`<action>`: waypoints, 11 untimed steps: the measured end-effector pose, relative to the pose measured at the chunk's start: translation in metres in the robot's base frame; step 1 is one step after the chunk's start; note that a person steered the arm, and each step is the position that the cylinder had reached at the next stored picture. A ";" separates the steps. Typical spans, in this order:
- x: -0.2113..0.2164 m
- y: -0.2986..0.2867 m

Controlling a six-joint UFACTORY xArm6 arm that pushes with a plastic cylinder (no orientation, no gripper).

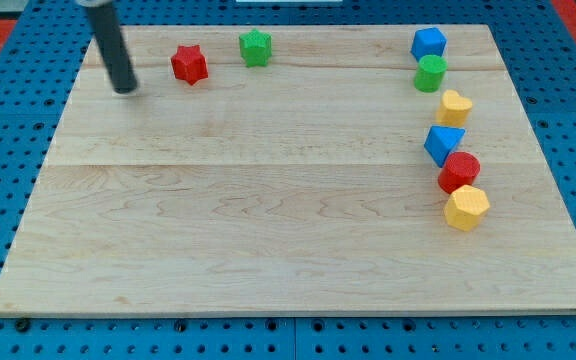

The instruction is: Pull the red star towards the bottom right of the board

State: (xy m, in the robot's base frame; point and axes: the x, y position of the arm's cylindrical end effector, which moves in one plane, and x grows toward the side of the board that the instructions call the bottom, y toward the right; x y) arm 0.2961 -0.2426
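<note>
**Now, get behind the red star before pushing**

Plainly the star has to travel diagonally across nearly the whole board, so the push should come from its upper-left side. My tip (pixel 125 89) sits on the board (pixel 268 230) near the view's top left, just to the left of the red star (pixel 189 64) and slightly below it, not touching. From there a straight push would send it rightward toward the green star (pixel 255 47), so I judge it better to circle above the star first, then drive down and right. The column of blocks at the view's right, ending in the yellow block (pixel 466 208), lies close to that path and should be skirted. There are no jaws to spread or close; the arm ends in a bare rod.
</note>
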 end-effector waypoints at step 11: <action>0.180 0.338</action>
State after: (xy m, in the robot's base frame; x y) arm 0.4765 0.0954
